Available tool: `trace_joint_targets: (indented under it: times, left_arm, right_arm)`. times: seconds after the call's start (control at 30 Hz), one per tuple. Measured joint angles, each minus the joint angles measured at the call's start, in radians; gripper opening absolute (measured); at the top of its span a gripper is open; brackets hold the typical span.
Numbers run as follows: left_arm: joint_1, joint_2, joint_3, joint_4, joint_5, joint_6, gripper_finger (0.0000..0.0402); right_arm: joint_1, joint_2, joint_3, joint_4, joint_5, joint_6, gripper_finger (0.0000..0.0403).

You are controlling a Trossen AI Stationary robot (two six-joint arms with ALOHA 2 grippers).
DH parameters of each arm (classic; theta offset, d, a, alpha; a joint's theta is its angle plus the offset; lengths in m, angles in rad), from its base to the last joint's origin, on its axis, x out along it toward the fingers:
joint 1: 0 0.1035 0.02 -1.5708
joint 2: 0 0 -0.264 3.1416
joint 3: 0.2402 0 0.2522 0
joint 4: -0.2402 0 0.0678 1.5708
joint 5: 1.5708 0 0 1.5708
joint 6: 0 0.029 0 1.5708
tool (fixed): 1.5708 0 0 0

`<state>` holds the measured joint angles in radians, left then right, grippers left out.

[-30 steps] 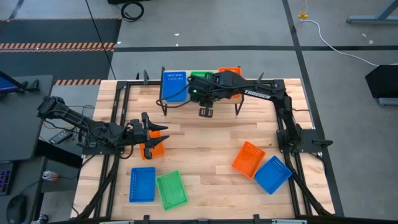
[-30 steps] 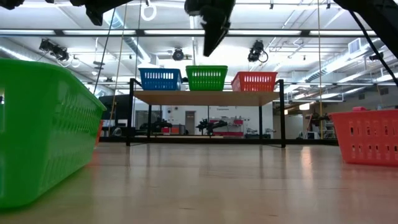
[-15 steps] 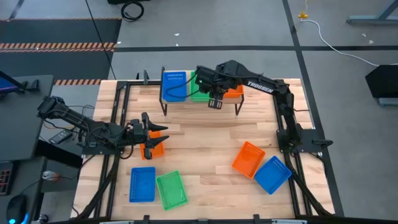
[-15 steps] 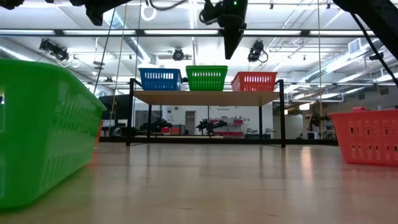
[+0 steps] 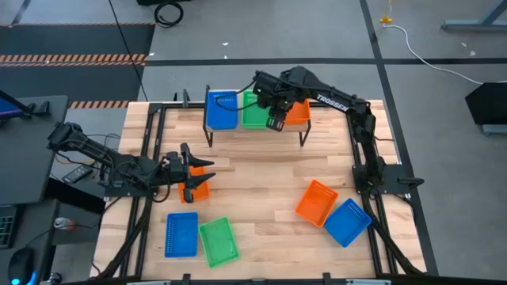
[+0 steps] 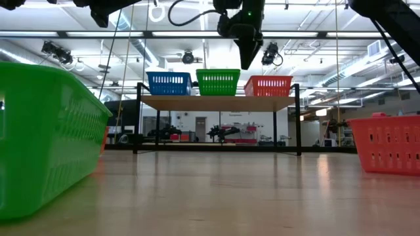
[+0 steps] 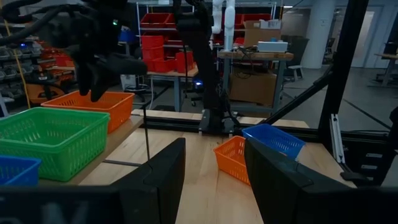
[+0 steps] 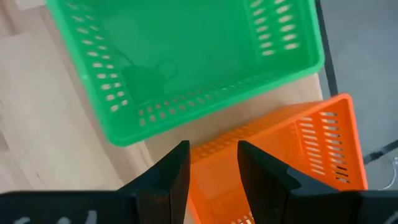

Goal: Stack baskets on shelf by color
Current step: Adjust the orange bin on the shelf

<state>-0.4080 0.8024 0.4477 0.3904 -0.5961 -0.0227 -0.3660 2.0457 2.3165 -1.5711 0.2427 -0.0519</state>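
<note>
only right wrist view shows right pincer (image 8: 209,163) parted, empty, over orange basket (image 8: 280,162).

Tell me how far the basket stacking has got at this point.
Done: blue, green and orange stacks stand on the shelf. In hand: nothing; the right end effector hovers open above the shelf, the left end effector waits open. Left: five baskets on the table.

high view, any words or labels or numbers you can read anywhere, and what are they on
"TROSSEN": white letters on the right arm, along the link behind the right gripper above the shelf.
Baskets, table and floor carry no readable text.
Boxes and bins in the room behind, seen in the left wrist view, are too blurred to read.
</note>
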Motion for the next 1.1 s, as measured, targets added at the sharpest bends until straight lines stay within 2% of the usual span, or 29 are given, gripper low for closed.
trace_joint_targets:
  times: [0.23, 0.5, 0.7, 0.97, 1.1]
  left_arm:
    - [0.0, 0.0, 0.0, -0.015, 0.017, -0.02, 0.0172]
    - [0.0, 0.0, 0.0, -0.006, 0.018, -0.018, 0.0172]
    - [0.003, 0.0, 0.0, 0.011, 0.018, 0.003, 0.0172]
    - [0.003, 0.0, 0.0, 0.018, 0.018, 0.006, 0.0172]
    - [0.003, 0.0, 0.0, 0.017, 0.018, 0.009, 0.0172]
  right_arm:
    - [-0.012, -0.045, -0.053, 0.003, -0.009, -0.052, 0.014]
    - [-0.031, -0.246, -0.37, 0.011, -0.009, -0.089, 0.014]
    - [-0.019, -0.364, -0.547, 0.195, -0.003, -0.15, 0.014]
    - [-0.028, -0.38, -0.688, 0.257, -0.009, -0.174, 0.014]
    - [-0.022, -0.378, -0.727, 0.351, -0.021, -0.187, 0.014]
